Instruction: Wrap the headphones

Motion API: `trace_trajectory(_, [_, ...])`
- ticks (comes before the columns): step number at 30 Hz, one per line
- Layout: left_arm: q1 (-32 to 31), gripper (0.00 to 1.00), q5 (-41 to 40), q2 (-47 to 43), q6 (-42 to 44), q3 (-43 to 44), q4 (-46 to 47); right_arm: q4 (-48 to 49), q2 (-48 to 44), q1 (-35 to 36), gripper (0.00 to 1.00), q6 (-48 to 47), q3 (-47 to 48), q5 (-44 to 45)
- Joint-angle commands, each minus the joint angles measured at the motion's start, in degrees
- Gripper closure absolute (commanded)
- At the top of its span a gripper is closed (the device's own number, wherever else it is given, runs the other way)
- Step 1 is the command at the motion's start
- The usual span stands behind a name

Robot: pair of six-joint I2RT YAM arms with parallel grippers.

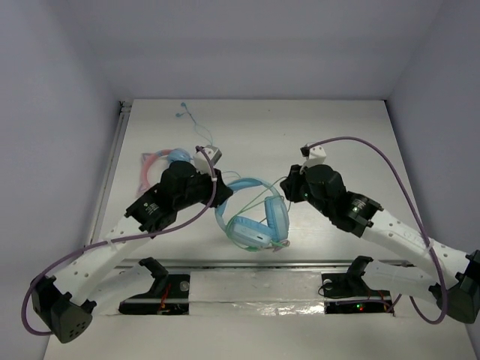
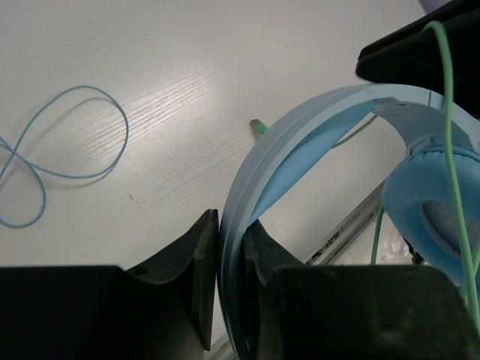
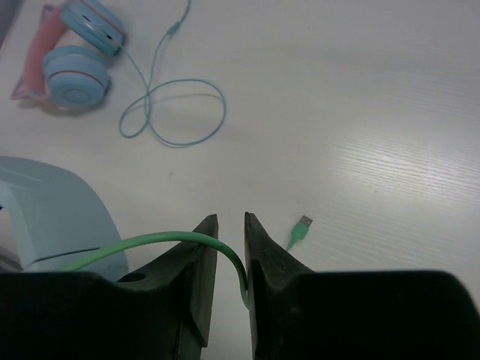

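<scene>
White tabletop [image 1: 337, 135], headband clamped

Headphones [image 1: 251, 232] sit centrally, headband pinched tight by the left gripper [image 2: 229, 221]. Right gripper [image 3: 229, 217] jaws stand slightly apart, green cable [image 3: 165, 238] loose between them. Pink headphones [image 3: 71, 56] crowd the left arm; bare tabletop stretches rightward

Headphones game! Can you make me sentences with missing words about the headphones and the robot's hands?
The left gripper pinches the big blue headphones by their ____.
The cable passing through the right gripper is ____.
The small headphones farther back have a ____ band.
Missing words: headband, green, pink.
</scene>
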Motion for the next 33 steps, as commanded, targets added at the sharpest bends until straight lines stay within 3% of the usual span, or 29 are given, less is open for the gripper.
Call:
trace_trajectory(1, [2.4,1.0,7.0,-3.3,-3.3,3.6,8.3,13.6,-1.2,-2.2,0.72,1.8,-4.5,-8.1])
trace_trajectory(10, [4.3,1.0,2.2,-2.9,-8.0,10.8,10.5,35.9,-0.9,-2.8,0.7,2.7,-16.3,-13.3])
trace_trajectory(17, [4.9,1.0,2.5,-1.4,-11.3,14.2,12.7,45.9,1.4,-2.8,0.67,2.7,-21.0,-13.1])
trace_trajectory(24, [4.9,1.0,1.9,0.9,-12.1,18.0,12.8,49.2,4.5,-2.8,0.67,3.3,-21.5,-11.3])
trace_trajectory(33, [4.9,1.0,-2.2,1.2,-14.2,18.7,13.6,50.4,2.5,-2.8,0.76,6.7,-24.0,-11.5])
